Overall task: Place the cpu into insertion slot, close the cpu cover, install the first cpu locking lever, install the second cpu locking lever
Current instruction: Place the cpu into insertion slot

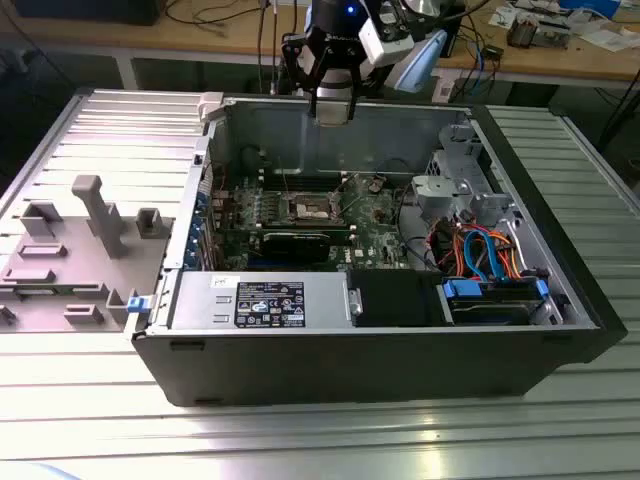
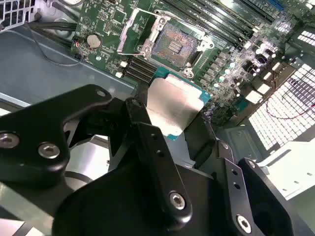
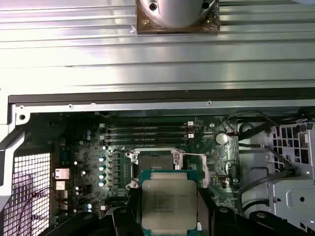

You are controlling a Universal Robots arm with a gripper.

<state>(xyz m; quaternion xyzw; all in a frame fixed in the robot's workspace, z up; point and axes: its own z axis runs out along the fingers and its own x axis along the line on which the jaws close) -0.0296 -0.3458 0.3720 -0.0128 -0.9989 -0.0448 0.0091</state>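
Here, in the exterior view, our gripper (image 1: 333, 105) hangs over the back wall of the open computer case (image 1: 380, 360), well above the socket (image 1: 308, 208) on the green board (image 1: 375, 240). In the second wrist view its fingers (image 2: 152, 142) clamp the chip (image 2: 174, 103) by two opposite edges, the bare socket (image 2: 173, 44) beyond. In the first wrist view chip (image 3: 169, 204) and socket (image 3: 155, 160) look nearly parallel; we judge the chip must stay level and square.
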